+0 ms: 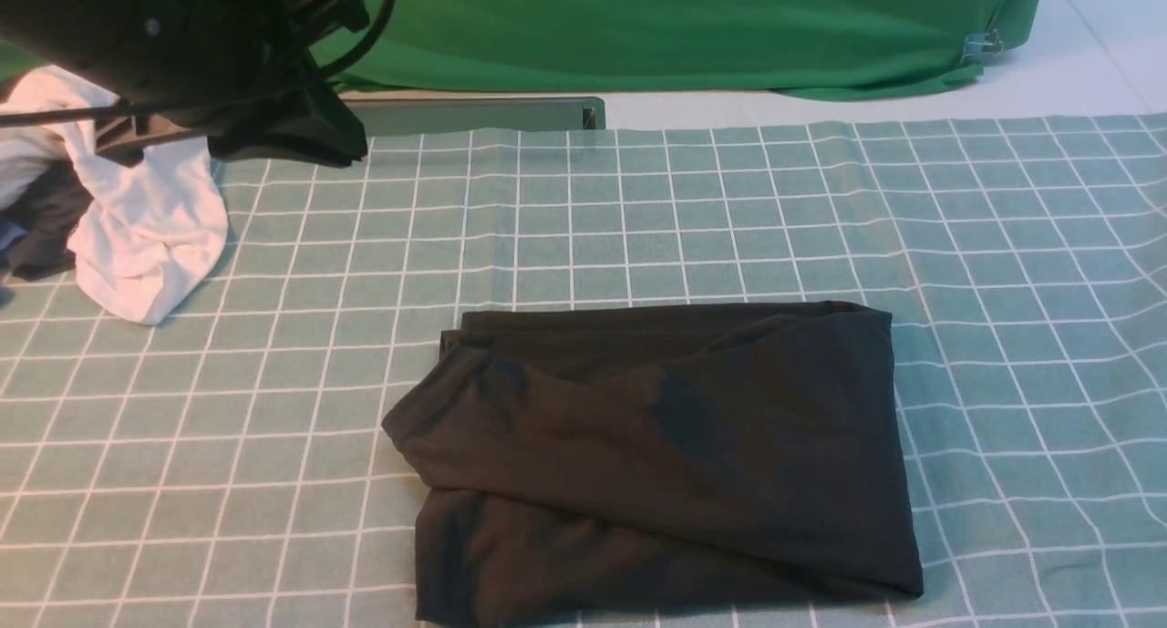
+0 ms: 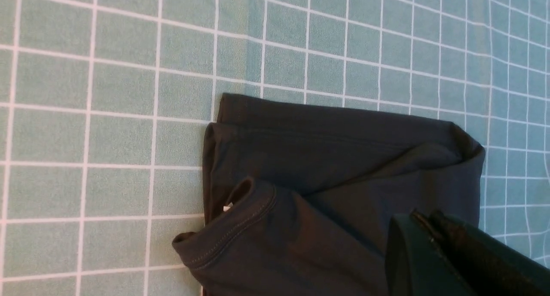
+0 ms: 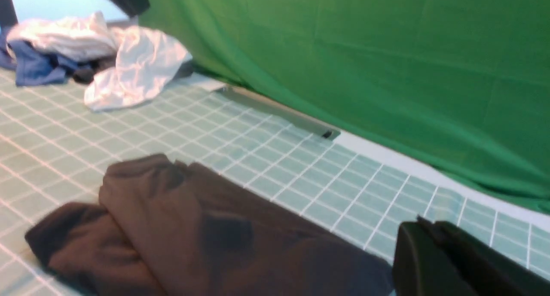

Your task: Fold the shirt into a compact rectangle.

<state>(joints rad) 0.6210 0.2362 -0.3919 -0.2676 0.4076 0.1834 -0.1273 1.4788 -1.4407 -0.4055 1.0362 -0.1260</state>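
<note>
The black shirt (image 1: 656, 455) lies folded into a rough rectangle on the checked tablecloth (image 1: 729, 218), near the front edge, with loose layers sticking out on its left side. In the left wrist view the shirt (image 2: 335, 158) shows a stitched hem curling up at one corner. My left gripper (image 2: 425, 218) hangs above it, jaws pressed together and holding nothing. My left arm (image 1: 182, 45) is raised at the top left of the front view. My right gripper (image 3: 423, 223) is shut and empty, off the shirt (image 3: 206, 227) beside one end. It does not show in the front view.
A white garment (image 1: 146, 227) lies crumpled at the far left on a heap with blue cloth (image 3: 38, 68) and dark cloth. A green backdrop (image 1: 684, 26) hangs behind the table. A grey bar (image 1: 474, 116) lies along the table's back edge.
</note>
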